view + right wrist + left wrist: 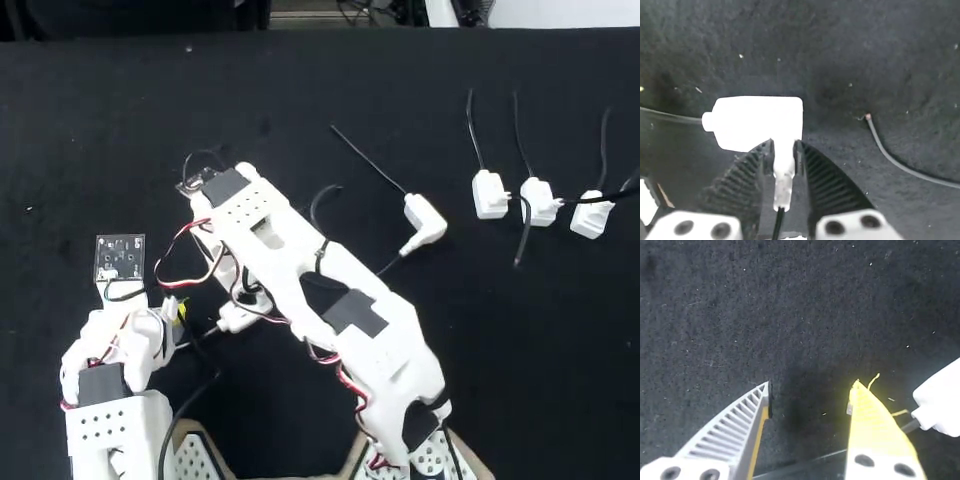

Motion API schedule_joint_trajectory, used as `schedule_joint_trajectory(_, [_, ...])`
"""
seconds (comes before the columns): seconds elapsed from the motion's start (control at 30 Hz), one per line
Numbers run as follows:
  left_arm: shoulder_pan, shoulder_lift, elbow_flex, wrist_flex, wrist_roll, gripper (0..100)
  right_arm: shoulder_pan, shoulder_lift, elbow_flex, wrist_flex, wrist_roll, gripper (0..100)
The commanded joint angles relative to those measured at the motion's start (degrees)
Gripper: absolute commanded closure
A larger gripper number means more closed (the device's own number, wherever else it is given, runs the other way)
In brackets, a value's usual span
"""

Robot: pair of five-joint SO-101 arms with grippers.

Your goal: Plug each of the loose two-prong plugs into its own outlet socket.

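My right gripper (pixel 784 145) is shut on the narrow neck of a white plug (pixel 760 122), which lies on the black cloth. In the high view this held plug (pixel 235 318) is at the lower left of the table, under the far end of the right arm (pixel 300 270). My left gripper (pixel 810 390) is open just above the cloth with nothing between its fingers. The same plug (pixel 940 405) lies just beyond the left gripper's yellow finger (pixel 875 425). Several more loose white plugs lie farther off: one near the middle (pixel 425 222) and three at the right (pixel 540 200).
Thin black wires trail from the loose plugs toward the table's back. A loose wire end (pixel 867 116) lies on the cloth near the held plug. A small square board (pixel 120 257) sits at the left arm's far end. Black cloth (pixel 100 120) covers the table.
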Motion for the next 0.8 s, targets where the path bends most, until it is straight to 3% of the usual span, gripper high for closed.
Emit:
schedule_joint_trajectory(0.0, [-0.48,-0.44,-0.57,0.18,-0.26,74,-0.97,-0.40,-0.13,-2.90,1.41,98.8])
schedule_joint_trajectory(0.17, [-1.01,-0.44,-0.66,0.18,-0.26,74,-0.97,-0.84,4.53,-7.21,1.32,98.8])
schedule_joint_trajectory(0.33, [-7.52,-0.44,-2.42,0.09,0.18,74,-0.97,-3.12,11.03,-13.01,1.32,98.8])
schedule_joint_trajectory(0.53, [-9.45,-0.44,-3.12,-0.26,3.52,74,-1.05,-6.11,13.58,-17.41,1.49,98.1])
schedule_joint_trajectory(0.77, [-13.05,-0.44,-4.53,-0.09,4.13,74,-1.32,-6.55,11.47,-15.47,4.92,75.3])
